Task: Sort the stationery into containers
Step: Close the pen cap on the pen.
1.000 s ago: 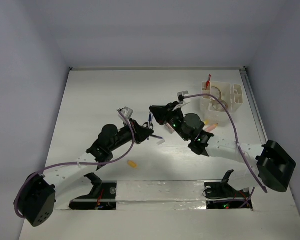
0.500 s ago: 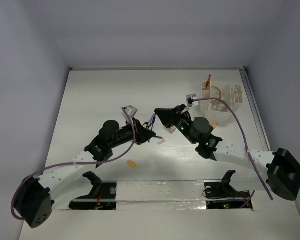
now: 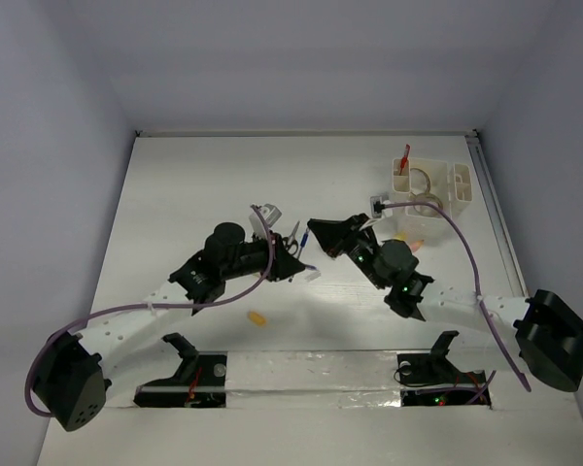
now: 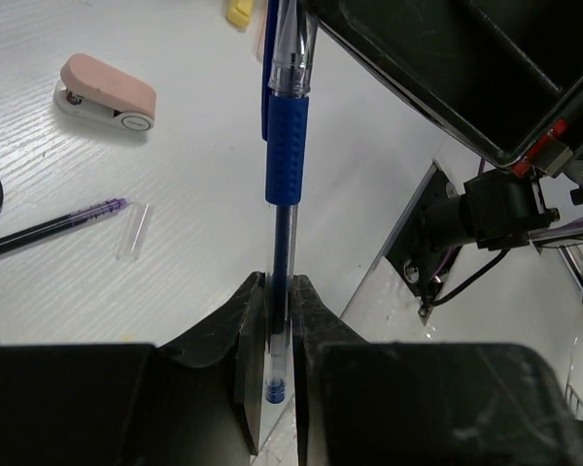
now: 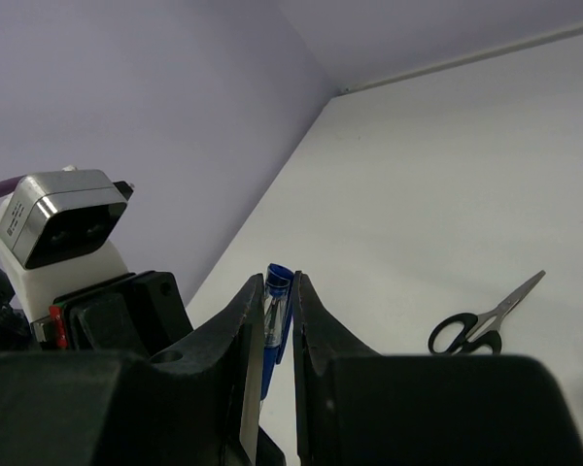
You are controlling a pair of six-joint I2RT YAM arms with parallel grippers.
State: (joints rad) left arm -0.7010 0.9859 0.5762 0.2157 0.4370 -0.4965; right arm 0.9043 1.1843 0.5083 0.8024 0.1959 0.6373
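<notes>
A blue pen (image 4: 284, 155) with a clear barrel is held at both ends above the middle of the table. My left gripper (image 4: 277, 291) is shut on its tail end. My right gripper (image 5: 278, 291) is shut on its capped end (image 5: 278, 303). In the top view the two grippers meet nose to nose, left gripper (image 3: 291, 260) and right gripper (image 3: 317, 234), with the pen (image 3: 298, 236) between them. The white organiser (image 3: 433, 190) stands at the back right with a red pen (image 3: 404, 160) upright in it and a tape roll (image 3: 420, 179) inside.
On the table below lie a pink stapler (image 4: 107, 92), a thin purple pen (image 4: 53, 225), a clear cap (image 4: 134, 230) and a yellow block (image 4: 238, 12). Black-handled scissors (image 5: 486, 320) lie nearby. A small orange piece (image 3: 258, 316) lies close to the front edge of the table.
Both arms have shifted to the right, carrying the blue pen with them. Both grippers have stayed shut on it.
</notes>
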